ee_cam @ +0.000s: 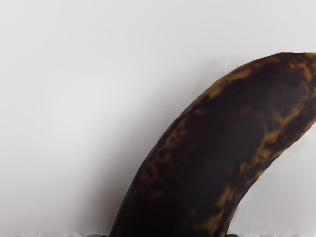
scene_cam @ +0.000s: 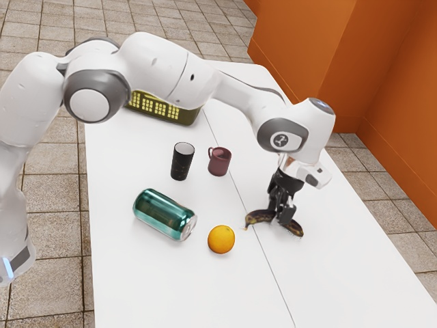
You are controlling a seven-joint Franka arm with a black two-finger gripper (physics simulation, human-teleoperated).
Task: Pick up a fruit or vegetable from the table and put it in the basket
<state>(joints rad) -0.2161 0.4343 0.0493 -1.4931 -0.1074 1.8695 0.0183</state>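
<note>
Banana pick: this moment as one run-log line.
gripper: down at banana, near its middle | orange: on table, apart from gripper | can: on its side

Dark, yellow-mottled banana (ee_cam: 212,143), curving across a pale tabletop (ee_cam: 69,74), soft shadow alongside.

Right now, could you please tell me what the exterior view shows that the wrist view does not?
The exterior view gives the orange, green can, black cup, maroon mug, yellow-patterned olive object, arm and gripper. The wrist view adds close detail of dark, yellow-brown mottling on the banana. Both share the banana and the white tabletop.
</note>
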